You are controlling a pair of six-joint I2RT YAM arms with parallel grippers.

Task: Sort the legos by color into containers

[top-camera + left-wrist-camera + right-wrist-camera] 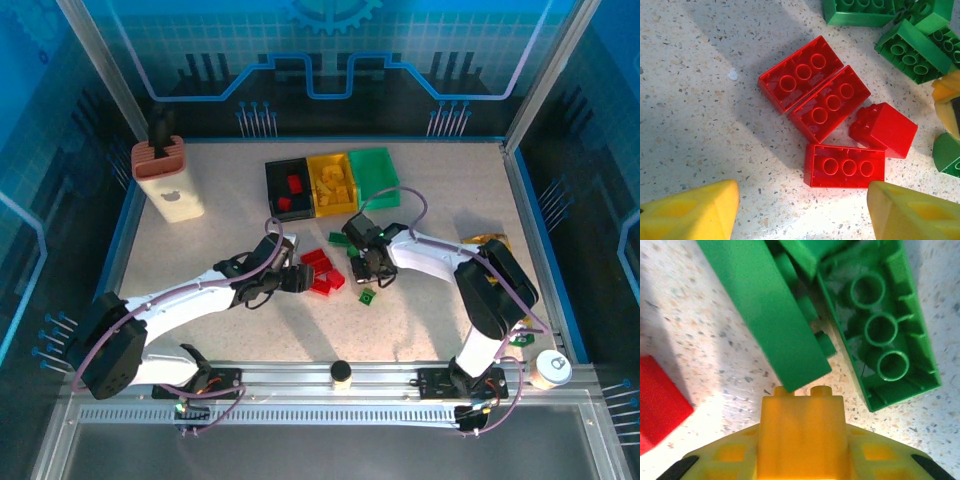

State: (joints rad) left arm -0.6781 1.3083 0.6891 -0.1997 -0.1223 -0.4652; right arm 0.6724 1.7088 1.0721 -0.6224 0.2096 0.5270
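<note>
Brick point(801, 432) clamped in right tool point(801, 467).

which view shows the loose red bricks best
The left wrist view: four red bricks sit close and sharp, three hollow side up. The top external view shows them as small red shapes; the right wrist view catches one red corner at its left edge.

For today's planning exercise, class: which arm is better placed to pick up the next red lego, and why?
Left. The left gripper, open, hovers right at the red legos; the right gripper holds a yellow lego.
</note>
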